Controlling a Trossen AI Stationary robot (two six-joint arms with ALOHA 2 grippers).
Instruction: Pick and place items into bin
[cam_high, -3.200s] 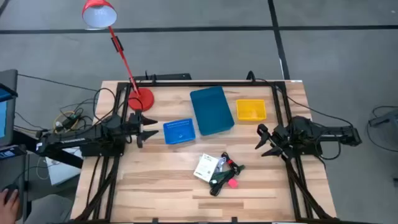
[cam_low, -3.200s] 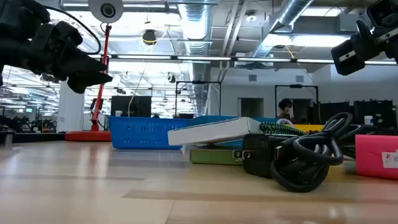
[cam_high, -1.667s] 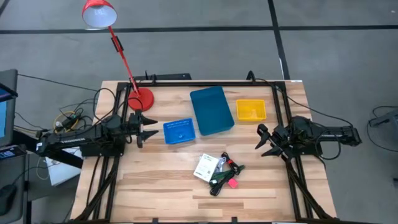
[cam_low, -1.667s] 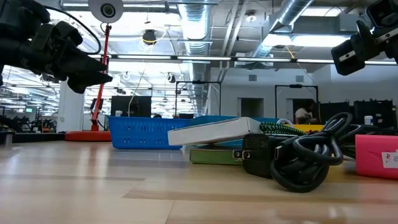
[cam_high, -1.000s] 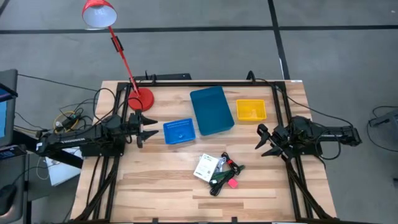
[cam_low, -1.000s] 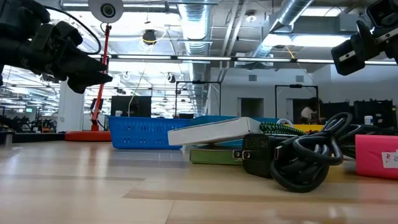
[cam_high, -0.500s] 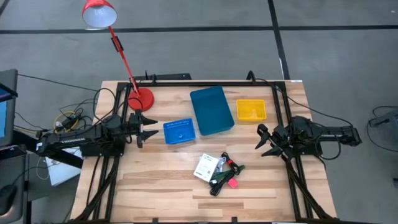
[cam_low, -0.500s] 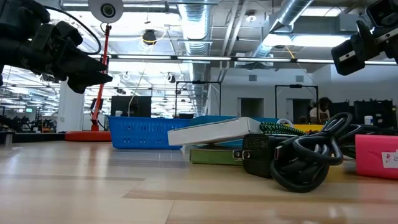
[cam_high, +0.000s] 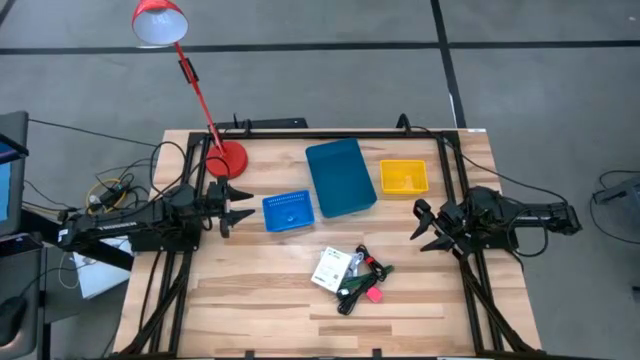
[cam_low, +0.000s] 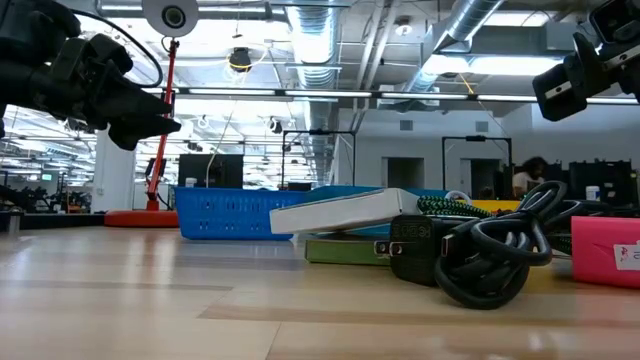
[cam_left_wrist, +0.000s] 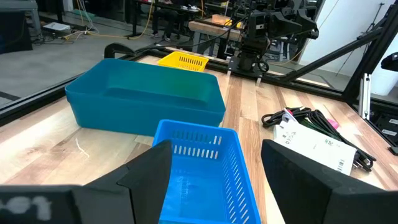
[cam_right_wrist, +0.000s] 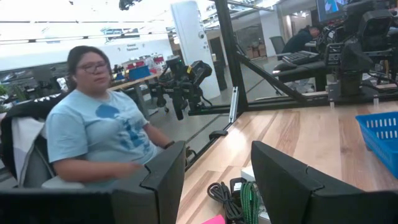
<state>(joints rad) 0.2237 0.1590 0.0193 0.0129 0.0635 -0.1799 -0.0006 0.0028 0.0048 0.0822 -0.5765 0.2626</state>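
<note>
White packet (cam_high: 331, 268) lies mid-table in the items pile (cam_high: 350, 276), touching the black cable (cam_low: 490, 255). Looks light and slippery, so I'd pinch an edge. Left gripper (cam_high: 232, 203) and right gripper (cam_high: 424, 225) both hover spread apart, empty.

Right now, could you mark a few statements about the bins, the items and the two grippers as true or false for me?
1. The left gripper holds the white packet. False: it is open and empty, beside the blue basket.
2. The yellow bin sits between the teal bin and the right gripper. True.
3. The items lie inside the teal bin. False: they lie piled on the table.
4. The right gripper is open. True.
</note>
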